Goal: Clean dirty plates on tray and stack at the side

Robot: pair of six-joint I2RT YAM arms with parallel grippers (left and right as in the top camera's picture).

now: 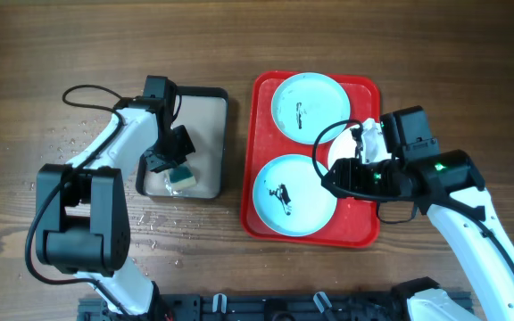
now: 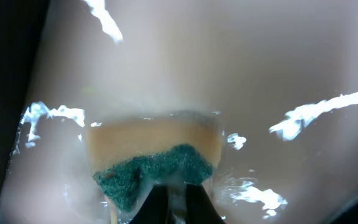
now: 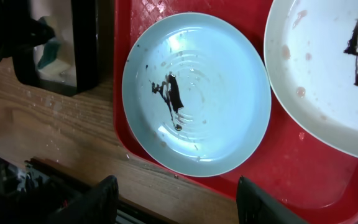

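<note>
Three plates (image 1: 302, 107) lie in the tray (image 1: 261, 144), right of a smaller tray (image 1: 205, 120) holding, seemingly, a sponge (image 1: 183, 176).

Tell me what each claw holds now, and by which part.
The left claw is shut at the sponge's green edge and seems to hold nothing. The right claw is open and holds nothing.

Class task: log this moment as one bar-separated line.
left gripper: at sponge in wet beige tray, grip unclear | right gripper: open at near blue plate | plates: three smeared, on red tray
</note>
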